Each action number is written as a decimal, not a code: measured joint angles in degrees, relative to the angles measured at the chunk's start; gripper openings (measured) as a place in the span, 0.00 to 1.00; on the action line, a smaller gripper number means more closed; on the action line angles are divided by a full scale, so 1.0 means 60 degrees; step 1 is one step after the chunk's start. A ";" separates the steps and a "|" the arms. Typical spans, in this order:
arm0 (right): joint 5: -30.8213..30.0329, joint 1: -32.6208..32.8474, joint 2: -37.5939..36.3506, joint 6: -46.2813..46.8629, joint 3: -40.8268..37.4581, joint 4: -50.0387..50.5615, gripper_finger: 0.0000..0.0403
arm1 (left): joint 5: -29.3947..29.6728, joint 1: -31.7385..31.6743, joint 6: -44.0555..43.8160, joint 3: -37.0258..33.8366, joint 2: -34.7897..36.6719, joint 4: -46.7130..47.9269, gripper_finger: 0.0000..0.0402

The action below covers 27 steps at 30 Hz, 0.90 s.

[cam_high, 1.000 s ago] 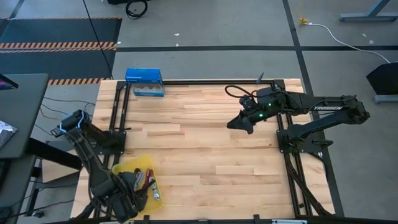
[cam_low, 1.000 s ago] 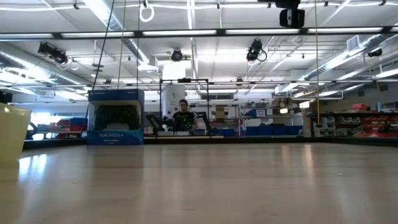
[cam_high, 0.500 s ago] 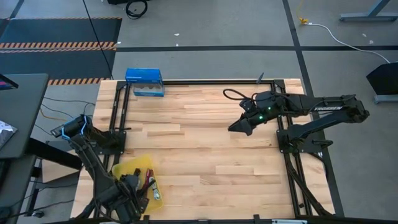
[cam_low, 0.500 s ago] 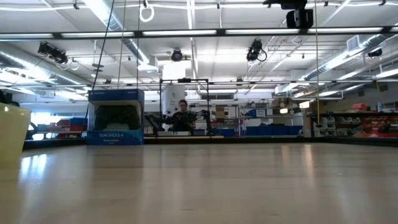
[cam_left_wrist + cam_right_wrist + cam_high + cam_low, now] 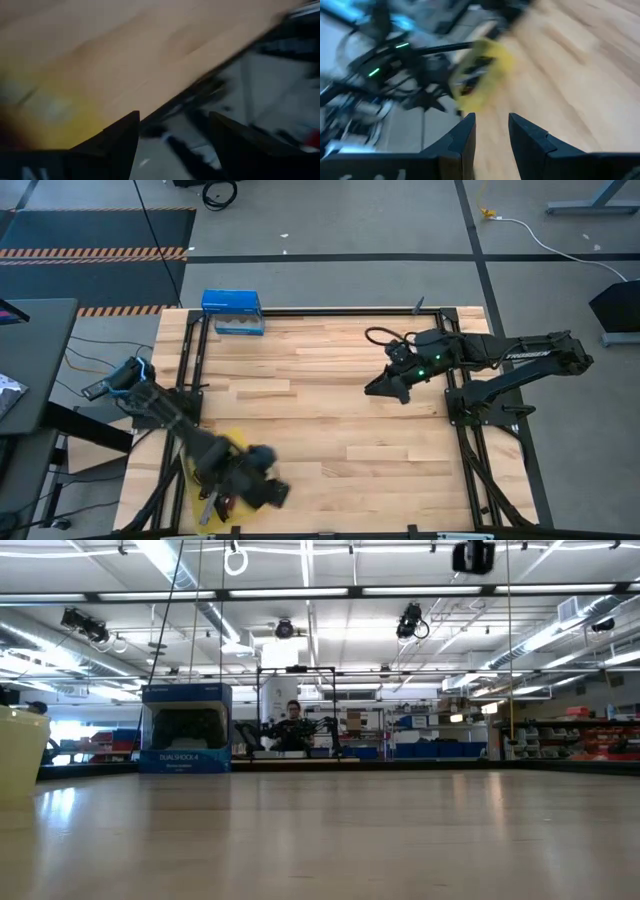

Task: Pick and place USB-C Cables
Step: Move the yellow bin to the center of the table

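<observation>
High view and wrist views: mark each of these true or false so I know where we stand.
1. The left gripper is over the near left part of the table, beside the yellow bin. True.
2. The left gripper's fingers are clamped on a cable. False: they stand apart with nothing between them.
3. The blue box sits at the far left edge of the table. True.
4. The right gripper hangs over the yellow bin. False: it is over bare wood on the far right side, well away from the bin.
5. A loose cable lies mid-table. False: the only cables showing lie in the yellow bin.
</observation>
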<state>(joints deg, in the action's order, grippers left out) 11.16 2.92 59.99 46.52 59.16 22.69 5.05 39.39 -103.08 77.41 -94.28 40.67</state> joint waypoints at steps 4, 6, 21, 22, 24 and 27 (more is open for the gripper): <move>0.1495 0.0004 -0.0021 -0.1489 -0.0001 -0.1337 0.30 | 0.0079 -0.1538 0.1958 0.0000 0.0000 -0.1499 0.58; 0.2183 0.0004 -0.0068 -0.2072 0.0000 -0.1822 0.30 | 0.0047 -0.2288 0.2957 0.0000 0.0000 -0.2136 0.56; 0.1434 -0.1083 -0.1942 -0.5060 0.0000 -0.1810 0.27 | 0.0234 -0.5396 1.3199 0.0000 0.0000 -0.9834 0.33; 0.1327 -0.1139 -0.2041 -0.5207 0.0000 -0.1608 0.27 | 0.0233 -0.5423 1.4106 0.0000 0.0000 -1.0214 0.31; 0.1197 -0.1243 -0.2173 -0.5479 0.0000 -0.1282 0.27 | 0.0227 -0.5430 1.5664 0.0000 0.0003 -1.0728 0.27; 0.0879 -0.1314 -0.2223 -0.5667 0.0000 -0.0821 0.27 | 0.0221 -0.5508 1.6848 0.0002 0.0037 -1.0518 0.19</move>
<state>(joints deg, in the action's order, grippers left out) 16.43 -4.97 46.65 12.52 59.16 17.77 6.38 6.34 -1.99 77.42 -94.06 -22.44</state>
